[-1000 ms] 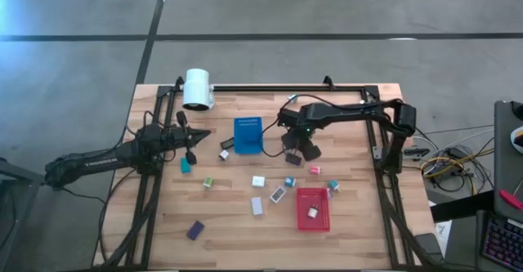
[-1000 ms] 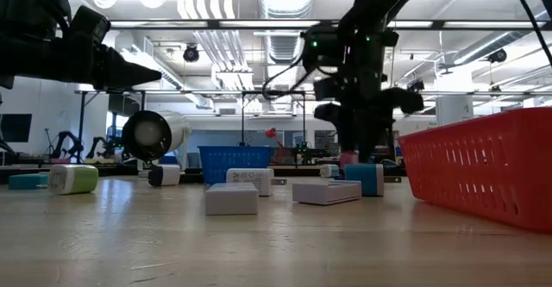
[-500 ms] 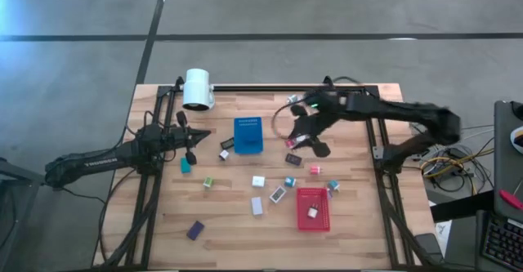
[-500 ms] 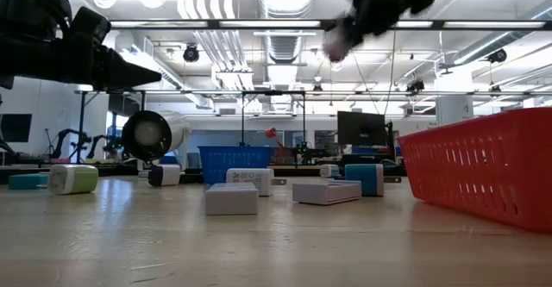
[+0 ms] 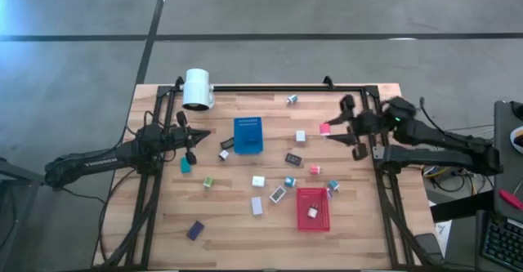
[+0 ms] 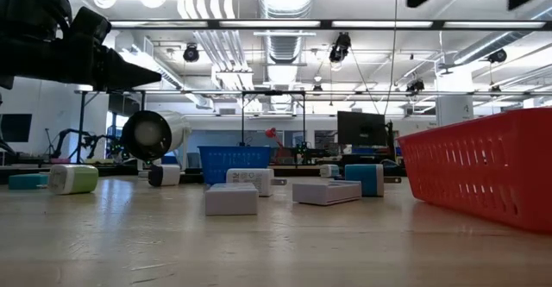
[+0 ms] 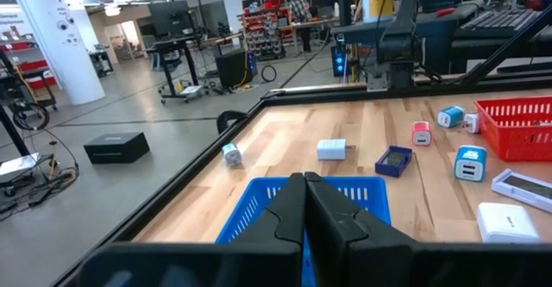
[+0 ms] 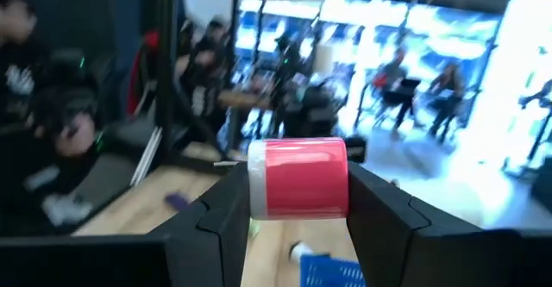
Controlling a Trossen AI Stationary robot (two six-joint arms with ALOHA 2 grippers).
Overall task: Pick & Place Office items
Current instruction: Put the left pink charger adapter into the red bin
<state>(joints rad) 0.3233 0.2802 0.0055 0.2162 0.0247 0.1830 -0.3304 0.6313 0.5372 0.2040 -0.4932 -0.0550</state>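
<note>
The right gripper is up off the table near the right rail, its fingers partway apart and clamped on a small pink-red block, which sits squarely between them in the wrist view. From above, that block hangs over bare wood between the back rail and the red tray, with open table below it and toward the back edge.

The left gripper waits at the left side, fingers pressed together with nothing in them, pointing at the blue tray, just short of its near rim.

The rest of the office items lie scattered across the middle. A white block and a dark flat piece sit near the raised block. A small pink piece and two teal-and-white blocks crowd the space just behind the red tray, which already has one white item inside. A purple piece lies alone near the front left, with plenty of room around it. A white lamp stands at the back left corner, and a small item rests close to the back rail.
</note>
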